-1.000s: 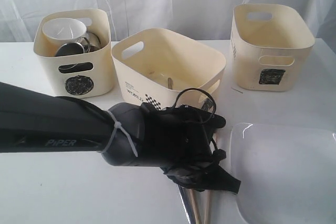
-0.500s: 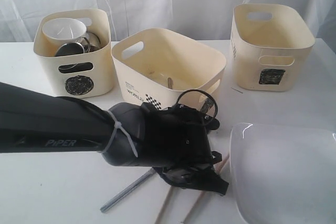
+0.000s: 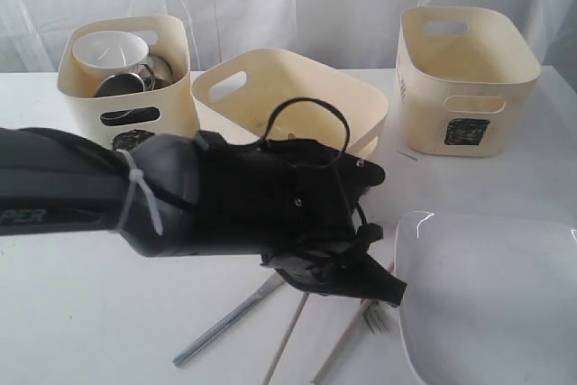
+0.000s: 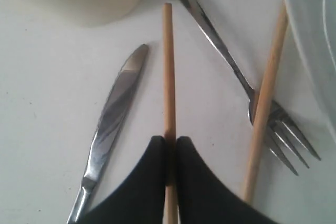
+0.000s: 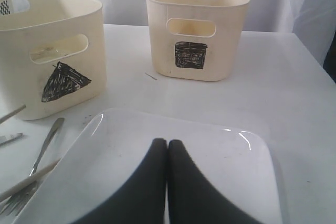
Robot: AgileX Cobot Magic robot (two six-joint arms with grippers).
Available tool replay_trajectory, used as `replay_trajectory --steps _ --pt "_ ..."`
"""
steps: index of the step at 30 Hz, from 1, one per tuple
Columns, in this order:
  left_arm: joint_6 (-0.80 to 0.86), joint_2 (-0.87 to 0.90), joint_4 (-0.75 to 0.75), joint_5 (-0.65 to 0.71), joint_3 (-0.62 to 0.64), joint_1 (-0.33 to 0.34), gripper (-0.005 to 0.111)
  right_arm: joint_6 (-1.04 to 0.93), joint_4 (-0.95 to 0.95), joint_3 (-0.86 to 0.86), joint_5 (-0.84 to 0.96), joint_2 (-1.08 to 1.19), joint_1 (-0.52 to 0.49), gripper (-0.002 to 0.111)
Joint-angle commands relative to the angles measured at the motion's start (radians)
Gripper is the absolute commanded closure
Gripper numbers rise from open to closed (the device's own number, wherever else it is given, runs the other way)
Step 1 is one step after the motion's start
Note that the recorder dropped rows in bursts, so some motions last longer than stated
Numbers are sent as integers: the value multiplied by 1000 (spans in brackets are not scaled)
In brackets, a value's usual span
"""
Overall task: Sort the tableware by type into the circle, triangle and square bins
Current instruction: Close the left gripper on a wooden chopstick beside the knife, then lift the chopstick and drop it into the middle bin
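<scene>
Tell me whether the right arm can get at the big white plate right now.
Probably yes. The right gripper is held short of the plate, shut, and the plate's middle is bare. The left gripper is off to the side, shut on a chopstick. Gripping the low rim may be harder.

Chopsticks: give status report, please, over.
Left tool shut on one chopstick. Second chopstick crosses the fork, knife beside. Right tool shut, empty, short of the white plate.
</scene>
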Motion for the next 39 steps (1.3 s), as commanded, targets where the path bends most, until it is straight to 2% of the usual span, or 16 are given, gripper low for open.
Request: replay_trajectory --steps 1,16,24,30,34,36,39 --pt "27 -56 -12 21 5 -5 107 -3 -5 5 -14 -6 7 108" --pt "60 -166 -40 -90 5 -5 107 -3 -5 5 -14 -6 7 108" --pt "154 -212 -19 -198 5 -5 107 -3 -5 5 -14 -6 7 108" --pt "161 -224 167 -219 -19 -1 107 -3 -5 5 -14 -6 7 108" --pt "161 -224 432 -293 -53 9 107 -3 -5 5 -14 -6 7 108" --pt "152 -222 532 -319 -76 22 107 -3 -5 5 -14 -6 7 108" --pt "124 -213 589 -337 -118 67 107 -3 -5 5 -14 -6 7 108"
